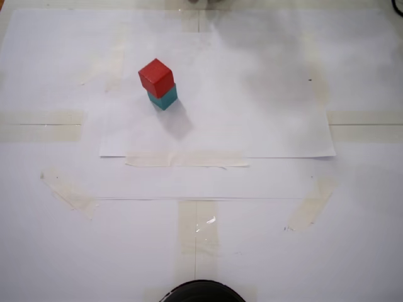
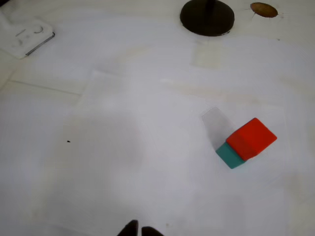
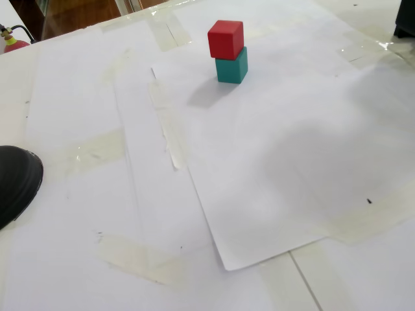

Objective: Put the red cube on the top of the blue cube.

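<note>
**Red cube sat on blue cube; gripper clear of stack**

Red cube [image 1: 155, 77] rested on top of blue cube [image 1: 164, 97], touching, slightly twisted vs. the lower one and overhanging a little at one side in the wrist view; the stack stood upright on the white paper sheet [image 1: 264, 126]; task looked done, judging by how they lay.

Gripper [image 2: 139, 231]: only two dark fingertips showed at the bottom edge of the wrist view, close together w/ a thin gap; nothing between them; couldn't tell from that sliver whether fully closed. The stack lay well apart from it, ahead and to the right in the wrist view; the dark round base [image 2: 206, 17] was farther ahead still.

Handling, as a judgement: both cubes looked small, rigid, light, w/ plain matte faces, so prob. not slippery and not fragile; flat parallel sides suit a two-finger pinch. If a re-grip were needed, take the red cube on two opposite side faces, mid-height, jaws squared to its twist; a skewed or low grip could nudge the blue cube or topple the stack.
</note>
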Controlling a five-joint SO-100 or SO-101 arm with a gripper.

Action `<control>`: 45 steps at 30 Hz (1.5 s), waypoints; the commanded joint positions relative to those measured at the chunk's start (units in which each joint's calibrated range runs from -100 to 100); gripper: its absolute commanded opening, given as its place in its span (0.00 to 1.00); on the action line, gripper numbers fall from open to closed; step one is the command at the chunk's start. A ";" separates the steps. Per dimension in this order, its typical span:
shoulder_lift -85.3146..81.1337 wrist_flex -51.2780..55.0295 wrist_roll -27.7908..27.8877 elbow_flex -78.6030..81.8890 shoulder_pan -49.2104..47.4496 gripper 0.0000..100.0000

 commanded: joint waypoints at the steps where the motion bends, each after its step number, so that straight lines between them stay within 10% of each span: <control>1: -5.36 -1.92 -1.61 4.64 1.84 0.00; 45: -9.48 -4.61 -2.69 9.81 6.08 0.00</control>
